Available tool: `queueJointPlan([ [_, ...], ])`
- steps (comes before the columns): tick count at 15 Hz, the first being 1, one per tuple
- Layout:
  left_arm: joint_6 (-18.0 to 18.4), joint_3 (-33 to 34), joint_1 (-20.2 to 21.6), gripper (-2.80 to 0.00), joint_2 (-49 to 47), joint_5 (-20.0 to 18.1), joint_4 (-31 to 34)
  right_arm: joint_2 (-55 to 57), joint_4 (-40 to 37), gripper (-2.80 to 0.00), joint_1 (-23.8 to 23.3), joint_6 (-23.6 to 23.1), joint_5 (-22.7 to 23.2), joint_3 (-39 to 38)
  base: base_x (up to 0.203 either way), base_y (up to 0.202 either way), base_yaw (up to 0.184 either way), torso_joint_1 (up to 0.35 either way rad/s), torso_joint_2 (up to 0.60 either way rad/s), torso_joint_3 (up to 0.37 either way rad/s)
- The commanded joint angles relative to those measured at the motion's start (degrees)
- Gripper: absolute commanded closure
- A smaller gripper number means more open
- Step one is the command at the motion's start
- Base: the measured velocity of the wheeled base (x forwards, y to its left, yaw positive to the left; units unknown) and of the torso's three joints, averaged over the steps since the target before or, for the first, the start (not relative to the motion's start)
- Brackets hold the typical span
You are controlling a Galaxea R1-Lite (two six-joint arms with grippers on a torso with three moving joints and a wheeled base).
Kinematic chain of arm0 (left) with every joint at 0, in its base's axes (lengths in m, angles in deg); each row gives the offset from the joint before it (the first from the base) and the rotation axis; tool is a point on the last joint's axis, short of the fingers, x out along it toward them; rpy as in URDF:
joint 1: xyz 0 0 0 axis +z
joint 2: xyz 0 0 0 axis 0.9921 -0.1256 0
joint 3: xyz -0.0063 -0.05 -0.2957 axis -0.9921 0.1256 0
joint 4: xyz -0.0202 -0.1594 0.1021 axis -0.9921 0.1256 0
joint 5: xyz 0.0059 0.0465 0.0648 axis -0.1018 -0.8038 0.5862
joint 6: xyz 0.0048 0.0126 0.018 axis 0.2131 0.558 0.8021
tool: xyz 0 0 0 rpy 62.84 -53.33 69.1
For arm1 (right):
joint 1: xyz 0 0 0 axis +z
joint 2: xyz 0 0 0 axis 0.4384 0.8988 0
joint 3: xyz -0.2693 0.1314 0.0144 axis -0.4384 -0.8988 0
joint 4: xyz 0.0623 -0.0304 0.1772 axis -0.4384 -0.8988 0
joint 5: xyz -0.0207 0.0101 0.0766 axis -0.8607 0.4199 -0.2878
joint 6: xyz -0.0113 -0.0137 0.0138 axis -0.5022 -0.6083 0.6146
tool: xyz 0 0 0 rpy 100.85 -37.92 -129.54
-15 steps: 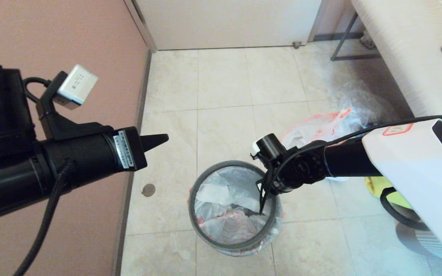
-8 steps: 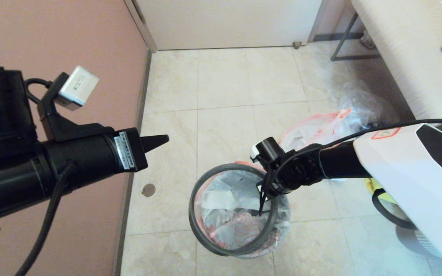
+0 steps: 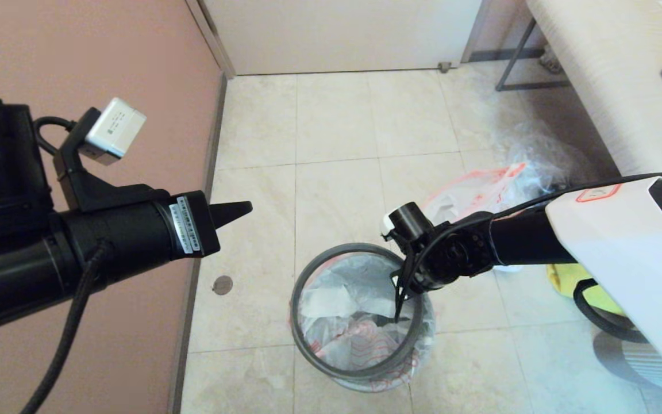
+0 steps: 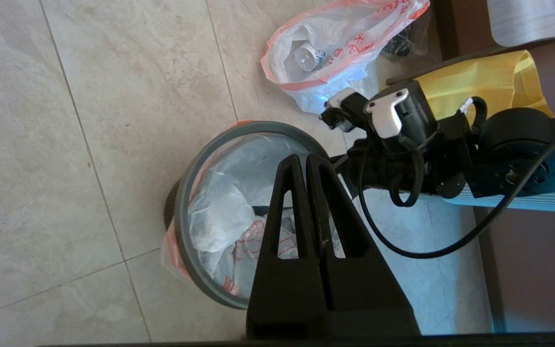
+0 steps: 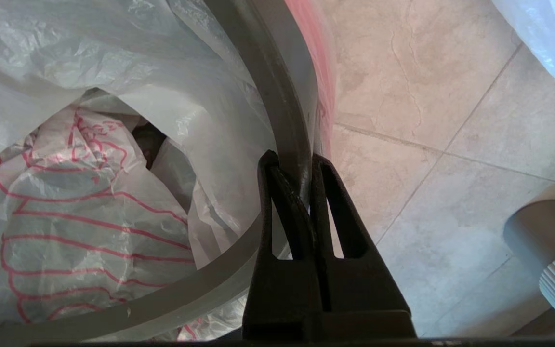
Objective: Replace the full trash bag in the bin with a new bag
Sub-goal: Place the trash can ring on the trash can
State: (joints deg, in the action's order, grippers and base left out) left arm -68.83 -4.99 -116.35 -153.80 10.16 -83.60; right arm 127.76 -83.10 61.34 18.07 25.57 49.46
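Where your right gripper (image 3: 398, 310) reaches down over the bin (image 4: 170, 212), its jaws are pinched together on the rim ring (image 3: 311, 353), the thin dark-grey hoop at the bin's mouth. In the right wrist view the ring (image 5: 277, 111) passes straight between the two fingers, one inside the hoop and one outside it. You can see the new bag (image 3: 342, 322), white with red line drawings, lying crumpled inside the bin as a liner; its pink-red edge shows folded over the outside of the rim in the left wrist view. Only a little of the bin's black wall shows there, below the ring on its side away from the right arm.

Your left gripper (image 3: 238, 210) is held up at a downward slant on the left, near the pink wall (image 3: 78, 52) and well apart from the bin, with its jaws closed on nothing; the left wrist view shows the two fingers pressed flat together above the bin's mouth.

Just past the bin, behind your right arm, the full trash bag (image 4: 335, 43) lies on the tiled floor (image 3: 337, 126), lumpy, with a bottle cap showing through the thin plastic. A yellow bag (image 4: 480, 82) sits beside it under the right arm. Farther off, crumpled clear plastic (image 3: 532, 152) lies by the legs of a pale bench (image 3: 607, 69), and a closed door (image 3: 337, 34) ends the floor.
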Motion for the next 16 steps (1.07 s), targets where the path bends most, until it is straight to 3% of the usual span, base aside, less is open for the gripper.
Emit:
queueJointPlan([
  [1,-0.1,-0.1,0.1,0.00,0.1,0.1,-0.1,-0.3,-0.1,0.00,0.1,0.0,-0.4,-0.4,0.000,0.000,0.000,0.000,0.00,0.000],
  [6,-0.1,-0.1,0.1,0.00,-0.2,0.1,-0.1,0.2,0.0,0.00,-1.5,-0.3,-0.7,-0.3,0.000,0.000,0.000,0.000,0.00,0.000],
  [16,-0.1,0.0,0.1,0.00,0.1,0.1,-0.1,-0.9,1.2,0.00,0.0,-0.2,-2.7,-1.3,0.000,0.000,0.000,0.000,0.00,0.000],
])
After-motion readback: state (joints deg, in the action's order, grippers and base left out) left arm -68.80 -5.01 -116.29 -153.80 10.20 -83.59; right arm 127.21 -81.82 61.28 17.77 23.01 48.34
